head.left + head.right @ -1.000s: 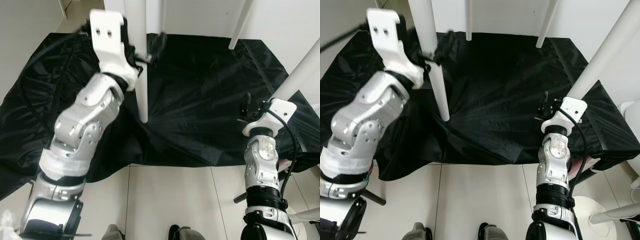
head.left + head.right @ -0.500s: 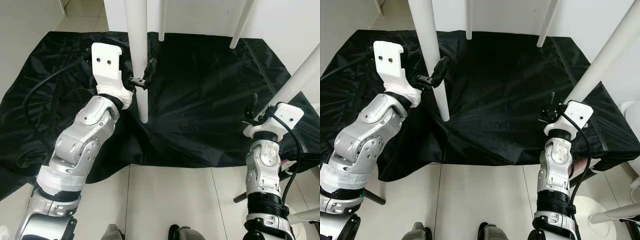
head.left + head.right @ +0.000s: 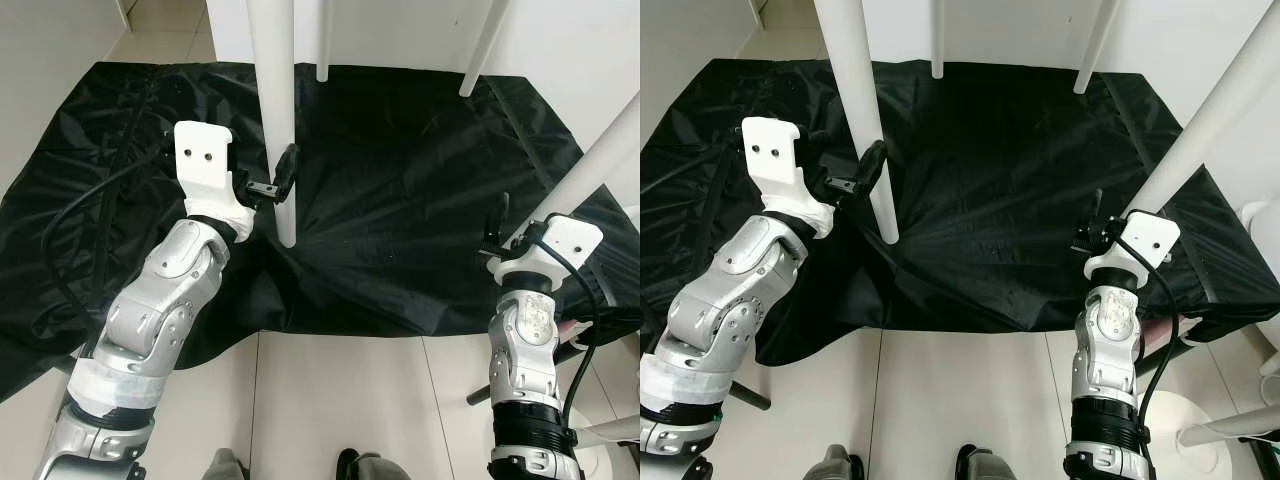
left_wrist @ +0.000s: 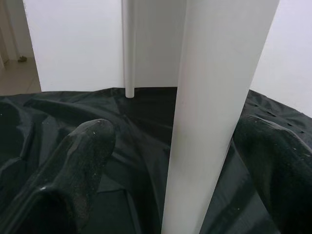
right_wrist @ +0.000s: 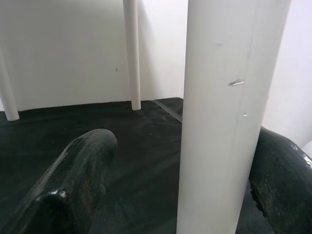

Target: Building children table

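On the black sheet (image 3: 400,200) the white table stands upright, left claw (image 3: 283,180) spread around its near-left leg (image 3: 280,120), right claw (image 3: 1097,225) spread around near-right leg (image 3: 1210,110), probably steadying it.

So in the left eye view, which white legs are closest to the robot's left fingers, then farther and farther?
1. Front-left leg, right between the left gripper's fingers.
2. Back-left leg, behind it by the wall.
3. Back-right leg, across the black sheet.
4. Front-right leg, at the right gripper.
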